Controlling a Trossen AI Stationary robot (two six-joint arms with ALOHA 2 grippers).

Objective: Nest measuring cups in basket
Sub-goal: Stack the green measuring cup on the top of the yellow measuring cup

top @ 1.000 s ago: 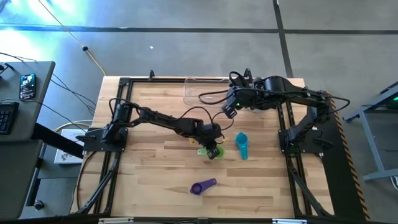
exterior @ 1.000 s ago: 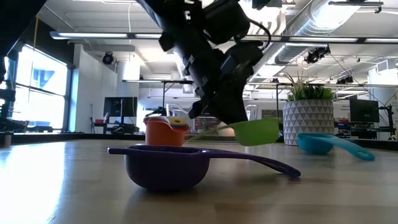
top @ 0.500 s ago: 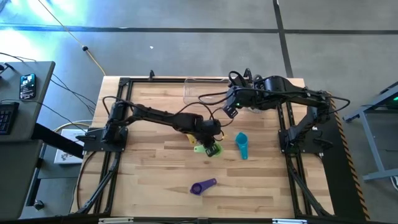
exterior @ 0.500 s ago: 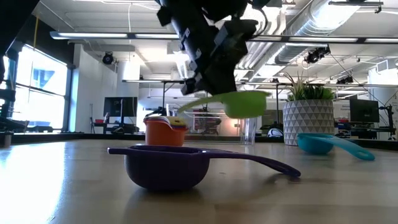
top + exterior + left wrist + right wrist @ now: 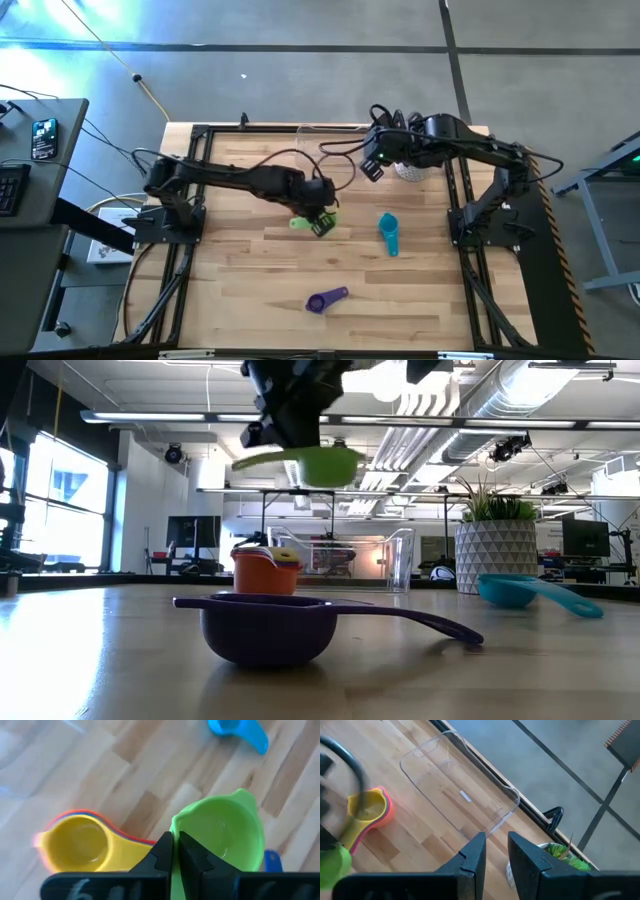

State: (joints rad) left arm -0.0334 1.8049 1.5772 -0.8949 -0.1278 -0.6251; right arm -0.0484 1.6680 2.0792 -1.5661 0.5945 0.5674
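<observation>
Left end effector [image 5: 322, 222] hangs above the worktop [image 5: 250, 280] w/ the green cup [image 5: 305, 463] pinched in closed fingers. Just below it sits a yellow-orange cup stack [image 5: 80, 842]; beyond that the clear basket [image 5: 460, 795], open-topped, a cable looping over it. Teal cup [image 5: 389, 233] lies off to its side, purple cup [image 5: 327, 299] well apart toward the front edge. Right end effector [image 5: 374, 166] and a potted plant [image 5: 560, 857] crowd the basket's far end.

We see even, bright daylight over the wooden table [image 5: 250, 270], blue-white glare on the floor [image 5: 60, 30] at upper left, glowing ceiling lights [image 5: 300, 420] in the low view, soft blur on the yellow cup [image 5: 75, 842], faint shadows under the arms
</observation>
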